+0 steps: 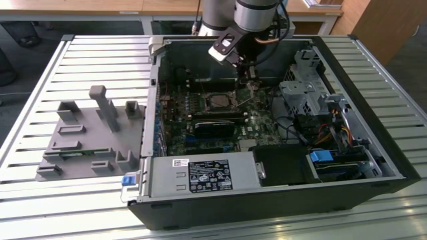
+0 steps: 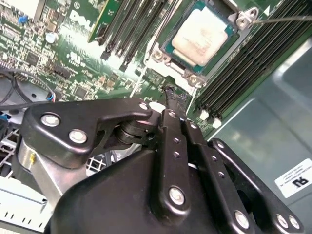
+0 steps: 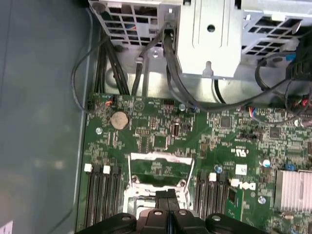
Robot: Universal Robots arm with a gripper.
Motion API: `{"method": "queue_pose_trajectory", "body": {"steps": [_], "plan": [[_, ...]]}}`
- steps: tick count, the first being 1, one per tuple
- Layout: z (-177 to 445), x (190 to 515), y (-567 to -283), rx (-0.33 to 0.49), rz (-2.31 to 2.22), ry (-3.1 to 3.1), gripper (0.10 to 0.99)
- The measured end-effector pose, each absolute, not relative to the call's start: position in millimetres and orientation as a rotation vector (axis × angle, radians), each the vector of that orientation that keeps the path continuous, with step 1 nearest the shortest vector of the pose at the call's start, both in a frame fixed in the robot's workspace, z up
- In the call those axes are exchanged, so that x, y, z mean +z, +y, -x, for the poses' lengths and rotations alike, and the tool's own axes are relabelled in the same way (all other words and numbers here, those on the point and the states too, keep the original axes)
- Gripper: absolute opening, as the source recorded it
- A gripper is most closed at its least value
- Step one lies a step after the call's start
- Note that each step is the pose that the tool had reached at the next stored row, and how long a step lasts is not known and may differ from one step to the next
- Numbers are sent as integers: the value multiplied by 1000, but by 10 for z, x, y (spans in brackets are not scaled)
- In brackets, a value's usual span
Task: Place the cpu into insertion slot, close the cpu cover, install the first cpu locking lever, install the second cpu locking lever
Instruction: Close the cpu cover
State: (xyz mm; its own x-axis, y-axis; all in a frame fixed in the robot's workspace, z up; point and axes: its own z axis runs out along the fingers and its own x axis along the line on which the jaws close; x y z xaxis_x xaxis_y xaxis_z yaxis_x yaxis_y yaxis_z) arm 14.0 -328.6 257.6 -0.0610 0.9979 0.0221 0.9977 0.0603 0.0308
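Note:
The cpu (image 2: 200,35), a pale square chip, lies in the insertion slot (image 2: 158,54) on the green motherboard; the exterior view shows this slot (image 1: 217,102) in the middle of the open computer case. The cpu cover (image 3: 161,157), a silvery frame with a cut-out centre, is swung open off the slot. My gripper (image 3: 167,195) has its black fingers pressed together at the cover's near edge. They do not pinch it. It sits just beside the slot's rim in the second wrist view (image 2: 170,95), and to the slot's right in the exterior view (image 1: 251,82). A thin locking lever (image 2: 282,19) stands free.
Black memory slots (image 2: 243,63) flank the slot on both sides. A metal drive cage (image 3: 209,34) with hanging cables rises beyond the board, and a finned heat sink (image 3: 292,187) sits nearby. The power supply (image 1: 200,175) fills the case front. A grey fixture (image 1: 93,135) stands on the slatted table.

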Motion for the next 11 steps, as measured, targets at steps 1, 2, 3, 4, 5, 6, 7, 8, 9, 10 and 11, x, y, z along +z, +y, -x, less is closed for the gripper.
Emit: {"method": "queue_pose_trajectory", "body": {"steps": [1,2,3,4,5,6,7,8,9,10,11], "plan": [[-154,2575,-3282,59,-2149,2284,106],[-169,2575,-3278,59,-2149,2284,106],[-184,2575,-3275,59,-2149,2284,106],[-200,2574,-3271,59,-2149,2284,106],[-218,2574,-3268,59,-2149,2284,106],[-233,2573,-3267,59,-2150,2283,106],[-249,2572,-3265,59,-2152,2281,106],[-261,2571,-3262,59,-2156,2278,106],[-269,2571,-3257,59,-2161,2272,106],[-275,2570,-3252,59,-2168,2265,106],[-285,2569,-3247,59,-2173,2260,106]]}}
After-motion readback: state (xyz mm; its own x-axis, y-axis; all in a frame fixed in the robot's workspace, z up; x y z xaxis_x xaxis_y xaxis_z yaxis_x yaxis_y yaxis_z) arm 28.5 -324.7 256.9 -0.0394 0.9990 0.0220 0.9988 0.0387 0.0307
